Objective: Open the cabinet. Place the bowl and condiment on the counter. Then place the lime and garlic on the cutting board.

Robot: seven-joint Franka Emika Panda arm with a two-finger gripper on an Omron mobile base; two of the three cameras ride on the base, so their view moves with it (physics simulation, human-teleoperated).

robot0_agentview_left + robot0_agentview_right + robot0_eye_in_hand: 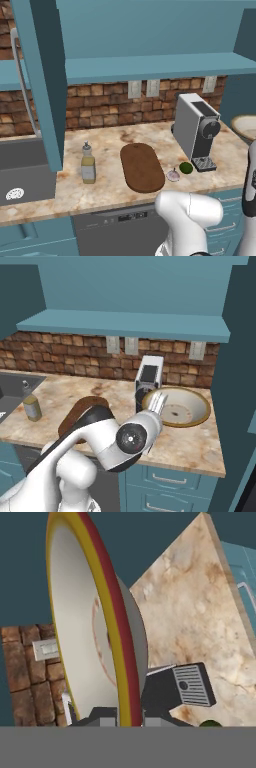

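The cabinet is open, with its door swung out at the left and a bare shelf. My gripper is shut on the near rim of the bowl, which hangs low over the counter to the right of the coffee machine. In the hand view the bowl's rim runs between my fingertips. The condiment stands on the counter left of the cutting board. The garlic and lime lie on the counter between the board and the machine.
A grey coffee machine stands between the board and the bowl. The sink lies at the left. A brick wall with outlets backs the counter. The right cabinet door hangs open beside the bowl.
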